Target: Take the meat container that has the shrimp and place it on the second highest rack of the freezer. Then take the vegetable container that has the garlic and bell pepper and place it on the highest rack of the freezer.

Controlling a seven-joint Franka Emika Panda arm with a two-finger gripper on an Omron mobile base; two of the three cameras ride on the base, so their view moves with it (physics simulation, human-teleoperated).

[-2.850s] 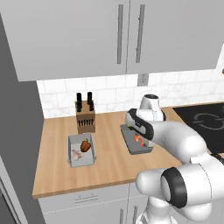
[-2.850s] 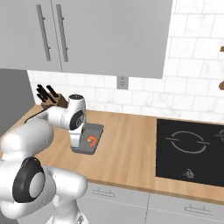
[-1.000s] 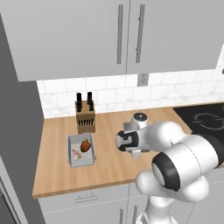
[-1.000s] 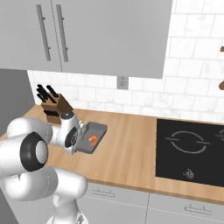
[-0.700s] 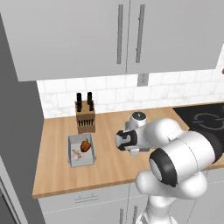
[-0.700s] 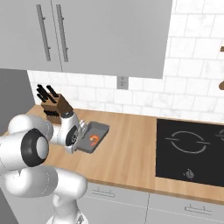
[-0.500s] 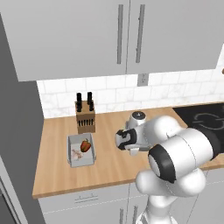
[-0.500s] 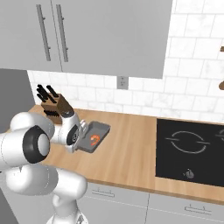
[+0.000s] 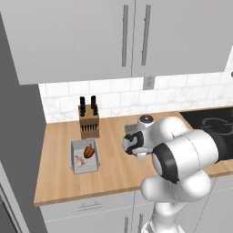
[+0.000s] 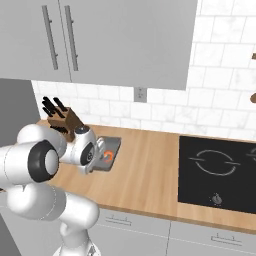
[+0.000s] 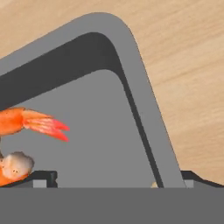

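- My tool (image 11: 109, 177) hangs low over the meat container (image 11: 131, 65), jaws apart straddling its wall, ready to clamp.
- Shrimp (image 11: 30, 122) inside, at 9 o'clock.
- Veg container (image 9: 84, 156) sits apart on surface (image 9: 113, 173).

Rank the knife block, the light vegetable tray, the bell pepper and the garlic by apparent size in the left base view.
1. Light vegetable tray, largest.
2. Knife block, clearly smaller in footprint, though it stands farther back, which shrinks it somewhat.
3 and 4. Bell pepper and garlic: both tiny, the pepper somewhat larger.
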